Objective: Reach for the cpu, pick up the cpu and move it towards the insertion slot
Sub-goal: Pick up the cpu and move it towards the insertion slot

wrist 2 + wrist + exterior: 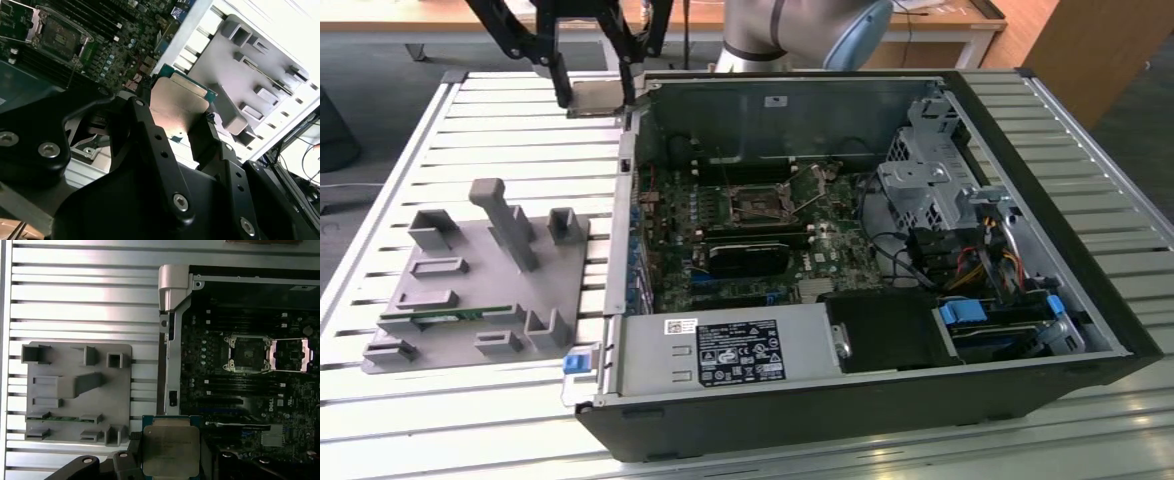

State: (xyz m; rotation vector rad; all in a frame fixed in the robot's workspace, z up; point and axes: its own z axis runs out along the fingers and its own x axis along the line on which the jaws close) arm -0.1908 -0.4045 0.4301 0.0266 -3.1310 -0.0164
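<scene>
My gripper [596, 102] is shut on the cpu [598, 94], a flat square chip with a silvery top. It holds the chip in the air above the slatted table, just outside the open case's far corner on the exterior view's left. In both wrist views the cpu [177, 102] [170, 450] sits between the black fingers [145, 130]. The insertion slot [757, 203], a dark square socket in a thin metal frame, lies on the motherboard inside the case, apart from the chip. Both wrist views show the insertion slot [247, 354] [60, 37] with its frame lid swung open.
A grey tray [480, 290] with upright blocks and recesses lies on the slatted table on the exterior view's left, holding a green memory stick [447, 317]. The open black computer case [1067, 240] has raised walls, a power supply [727, 352], drive cages and cables around the motherboard.
</scene>
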